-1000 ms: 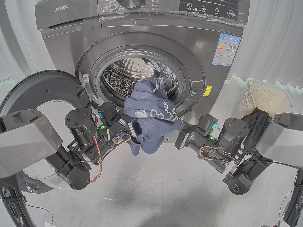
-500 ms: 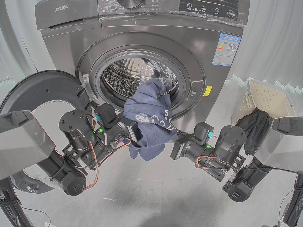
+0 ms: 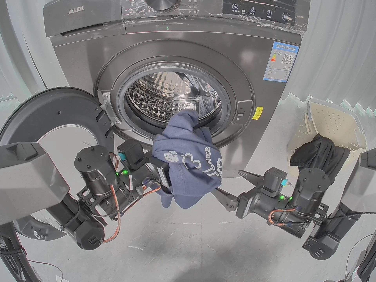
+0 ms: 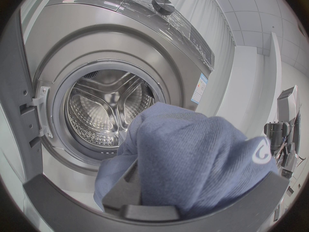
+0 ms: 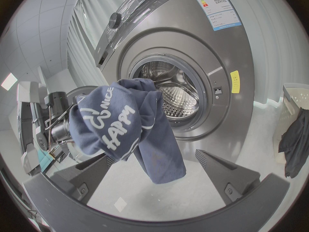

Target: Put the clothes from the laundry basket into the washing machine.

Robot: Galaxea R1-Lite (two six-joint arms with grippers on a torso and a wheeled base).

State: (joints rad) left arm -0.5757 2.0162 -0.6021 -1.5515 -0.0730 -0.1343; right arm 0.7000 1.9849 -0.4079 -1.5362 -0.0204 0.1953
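A blue garment (image 3: 188, 161) with white print hangs in front of the lower rim of the washing machine's drum opening (image 3: 164, 94), its top corner at the rim. My left gripper (image 3: 174, 177) is shut on it, mostly buried under the cloth. In the left wrist view the blue garment (image 4: 193, 158) drapes over one dark finger (image 4: 124, 190). My right gripper (image 3: 227, 181) stands open to the garment's right, apart from it. The right gripper (image 5: 157, 178) has its fingers spread wide with nothing between them, beside the blue garment (image 5: 116, 123). A black garment (image 3: 319, 155) hangs over the laundry basket (image 3: 337, 122) rim.
The washing machine (image 3: 250, 59) stands straight ahead, its round door (image 3: 51, 110) swung open to the left beside my left arm. The basket (image 5: 296, 97) leans on the floor to the machine's right. Bare grey floor lies below both arms.
My right gripper has come off the blue garment and drawn back to the right, fingers open. The garment now hangs from the left gripper alone, slightly lower.
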